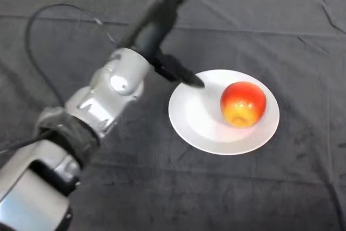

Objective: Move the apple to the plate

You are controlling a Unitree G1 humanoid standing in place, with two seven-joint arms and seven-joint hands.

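A red and yellow apple (244,104) sits on the right half of a white plate (195,117) at the table's centre right. My left hand (162,20) is raised over the table to the left of the plate, its fingers straight and pointing away toward the far edge. Its thumb (184,74) sticks out to the right, and its tip overlaps the plate's left rim in this view. The hand holds nothing and is well apart from the apple.
A dark grey cloth (270,187) covers the whole table. My silver-grey forearm (102,101) comes in from the lower left and crosses the left half of the table.
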